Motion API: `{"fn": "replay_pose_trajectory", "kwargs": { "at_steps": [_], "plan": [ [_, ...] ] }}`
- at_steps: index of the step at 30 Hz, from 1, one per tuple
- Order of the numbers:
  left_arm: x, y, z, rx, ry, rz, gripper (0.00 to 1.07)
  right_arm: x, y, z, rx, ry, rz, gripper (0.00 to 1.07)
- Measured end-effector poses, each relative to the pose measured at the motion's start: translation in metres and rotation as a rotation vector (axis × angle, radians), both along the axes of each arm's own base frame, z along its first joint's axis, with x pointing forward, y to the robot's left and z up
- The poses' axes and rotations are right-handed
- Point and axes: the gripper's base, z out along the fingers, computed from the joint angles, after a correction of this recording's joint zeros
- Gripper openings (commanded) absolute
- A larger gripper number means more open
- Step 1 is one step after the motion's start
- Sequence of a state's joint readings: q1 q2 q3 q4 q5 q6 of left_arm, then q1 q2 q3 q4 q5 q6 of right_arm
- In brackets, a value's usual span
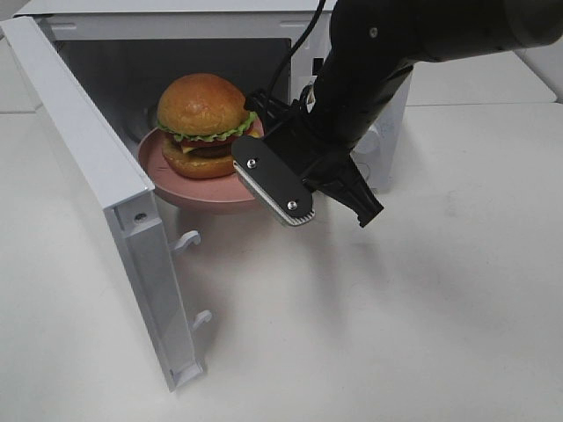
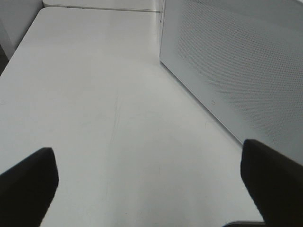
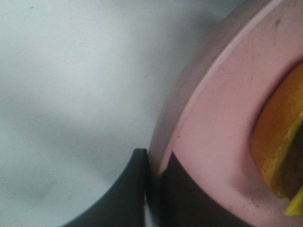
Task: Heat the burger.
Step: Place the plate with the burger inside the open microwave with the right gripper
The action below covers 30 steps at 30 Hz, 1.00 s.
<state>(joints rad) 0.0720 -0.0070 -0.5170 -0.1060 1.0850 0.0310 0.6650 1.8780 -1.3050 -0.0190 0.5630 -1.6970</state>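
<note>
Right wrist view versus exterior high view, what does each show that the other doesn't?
Only right wrist: the right gripper pinching the pink plate's rim, one finger either side. Only exterior high: the white microwave, its open door, the burger's whole bun. Both: gripper, plate and burger, just its edge in the wrist view.

Right arm (image 1: 387,61): glossy black, rounded casing. Right gripper (image 1: 321,200): flat black plate w/ 2 silver screws (image 1: 252,163), pale ribbed pad (image 1: 295,211) at edge. Black cable (image 1: 295,48) alongside. Left gripper (image 2: 150,178): matte black, blunt tips.
</note>
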Motion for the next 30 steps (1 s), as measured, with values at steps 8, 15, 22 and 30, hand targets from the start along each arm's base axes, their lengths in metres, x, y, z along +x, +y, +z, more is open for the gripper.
{"fn": "replay_pose_trajectory", "kwargs": {
  "at_steps": [8,15,22,30],
  "plan": [
    [0.000,0.000,0.000,0.000,0.000,0.000,1.01,0.017,0.013,-0.001,0.003,-0.006,-0.001,0.00],
    [0.000,0.000,0.000,0.000,0.000,0.000,1.01,0.033,0.024,-0.005,0.003,-0.007,-0.025,0.00],
    [0.000,0.000,0.000,0.000,0.000,0.000,1.01,0.048,0.034,-0.010,0.005,-0.027,-0.042,0.00],
    [0.000,0.000,0.000,0.000,0.000,0.000,1.01,0.066,0.045,-0.012,0.012,-0.048,-0.097,0.00]
  ]
}}
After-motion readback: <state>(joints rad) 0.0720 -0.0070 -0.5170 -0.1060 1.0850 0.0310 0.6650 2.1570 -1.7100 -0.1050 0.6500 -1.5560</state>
